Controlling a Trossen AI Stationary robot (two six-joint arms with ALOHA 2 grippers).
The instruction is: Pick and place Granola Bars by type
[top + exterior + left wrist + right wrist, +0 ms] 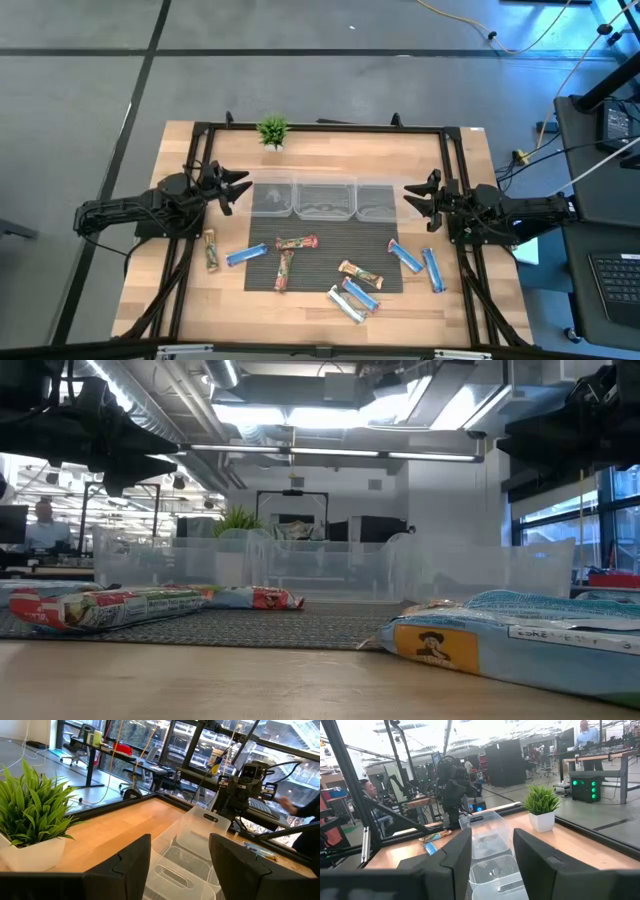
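Blue wrapped granola bar [520, 645] lies closest in the low view, on the wooden table [200, 685]; red multicoloured wrapped bars [110, 607] rest on the dark ribbed mat [250, 625] before three clear plastic bins [300, 565]. High view: bars scattered on and around the mat, none inside any bin; left gripper [232, 187] and right gripper [418, 198] flank the bin row, fingers spread, empty. Left wrist view: small green potted plant [30, 820] beside the bins. Right wrist view: same plant, bins ahead.
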